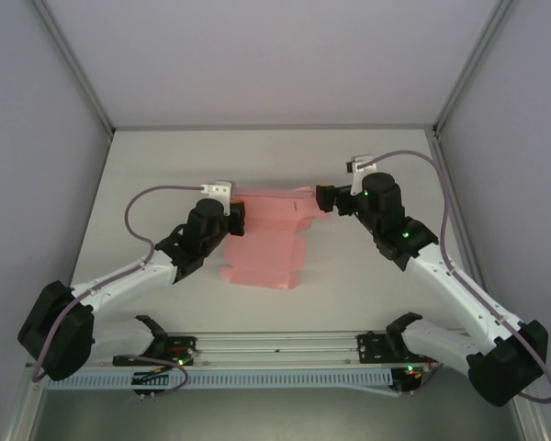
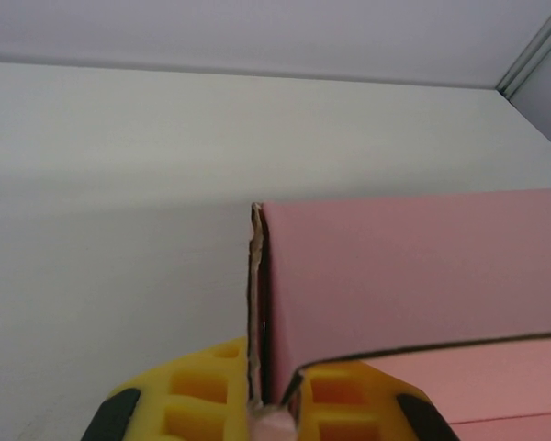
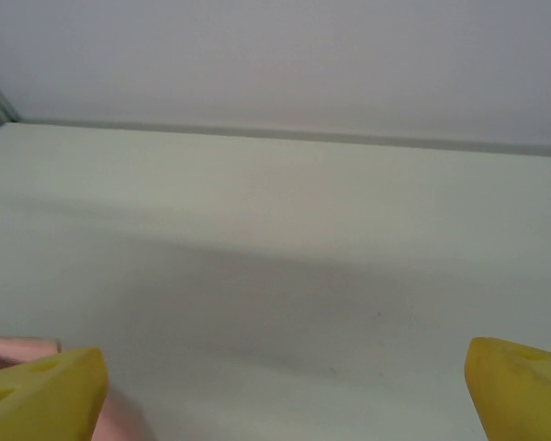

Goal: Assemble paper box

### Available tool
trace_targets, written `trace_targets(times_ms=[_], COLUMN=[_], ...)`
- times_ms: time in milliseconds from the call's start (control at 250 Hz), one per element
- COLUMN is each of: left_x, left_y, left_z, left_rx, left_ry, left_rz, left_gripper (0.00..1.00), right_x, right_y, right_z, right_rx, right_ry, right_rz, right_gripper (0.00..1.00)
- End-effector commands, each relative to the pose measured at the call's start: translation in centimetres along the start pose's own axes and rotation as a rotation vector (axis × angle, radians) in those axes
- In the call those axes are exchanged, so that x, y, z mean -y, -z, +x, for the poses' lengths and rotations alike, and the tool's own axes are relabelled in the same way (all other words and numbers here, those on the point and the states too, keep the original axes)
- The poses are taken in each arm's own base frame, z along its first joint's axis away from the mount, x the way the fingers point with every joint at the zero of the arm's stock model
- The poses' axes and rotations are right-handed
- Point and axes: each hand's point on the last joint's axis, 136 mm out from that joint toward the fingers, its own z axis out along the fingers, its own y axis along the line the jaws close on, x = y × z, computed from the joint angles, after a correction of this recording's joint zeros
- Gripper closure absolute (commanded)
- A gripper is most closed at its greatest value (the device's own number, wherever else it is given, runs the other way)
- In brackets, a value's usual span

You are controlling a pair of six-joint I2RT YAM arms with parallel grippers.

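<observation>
The pale-pink paper box (image 1: 268,234) lies mid-table, a die-cut sheet partly folded with its far part raised. My left gripper (image 1: 238,219) is at the sheet's left edge, shut on a folded wall of it. In the left wrist view the upright pink panel (image 2: 413,276) rises from between the yellow fingers (image 2: 202,395), its torn-looking edge clamped in the narrow gap. My right gripper (image 1: 322,198) sits at the sheet's upper right corner, open. In the right wrist view its yellow fingertips (image 3: 46,395) stand wide apart over bare table, with a sliver of pink paper (image 3: 18,347) at the left.
The white table (image 1: 165,165) is walled by grey panels on the left, back and right, with metal posts at the corners. A rail with the arm bases (image 1: 275,354) runs along the near edge. Purple cables loop off both wrists.
</observation>
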Motion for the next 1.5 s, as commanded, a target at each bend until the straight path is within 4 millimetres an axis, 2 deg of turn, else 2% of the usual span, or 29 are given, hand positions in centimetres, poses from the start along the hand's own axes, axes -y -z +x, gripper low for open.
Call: trace_targets(times_ms=[0,96,228,415,519,587,707,834,962,1030,1162,1326,1497], left_x=[0.6,0.3,0.0,-0.3,0.3,0.8,1.4,2.1,2.1,2.1,1.6,-0.5,-0.9], left_y=[0.0,0.0,-0.2,-0.7,-0.7,-0.7,-0.9,-1.2,-1.1,-1.0,-0.6,-0.4,-0.3], left_z=[-0.5,-0.7,-0.5,-0.3,-0.6,-0.8,-0.4,0.0,0.0,-0.2,-0.5,-0.1,-0.2], left_rx=[0.020,0.026,0.014,-0.002,0.009,0.014,-0.005,-0.017,-0.009,-0.001,0.017,0.007,0.008], left_ry=[-0.029,-0.013,-0.004,0.011,0.018,0.020,0.009,0.012,0.041,0.053,0.066,0.061,0.070], left_rz=[0.026,0.007,-0.021,-0.042,-0.008,0.015,0.049,0.087,0.092,0.095,0.073,-0.037,-0.054], left_gripper=[1.00,1.00,1.00,1.00,1.00,1.00,1.00,1.00,1.00,1.00,1.00,1.00,1.00], right_x=[-2.3,-3.2,-4.8,-3.7,-3.0,-3.3,-5.1,-6.7,-7.4,-6.7,-5.1,-3.9,-2.1], right_y=[0.1,-0.2,-0.5,-0.9,-1.7,-2.2,-3.2,-4.2,-5.3,-5.6,-4.7,-1.6,0.4], right_z=[-1.5,-1.1,1.3,5.0,6.8,7.6,7.2,4.7,3.5,3.5,3.4,3.9,7.3], right_rx=[-0.011,-0.046,-0.107,-0.192,-0.246,-0.277,-0.228,-0.101,-0.023,-0.011,0.031,0.007,-0.117], right_ry=[-0.037,-0.028,0.012,0.078,0.090,0.093,0.115,0.087,0.037,0.025,0.011,0.008,0.057], right_rz=[-0.118,-0.166,-0.273,-0.210,-0.175,-0.180,-0.233,-0.256,-0.197,-0.105,0.010,0.013,0.054], right_gripper=[0.00,0.00,0.00,0.00,0.00,0.00,0.00,0.00,0.00,0.00,0.00,0.00,0.00])
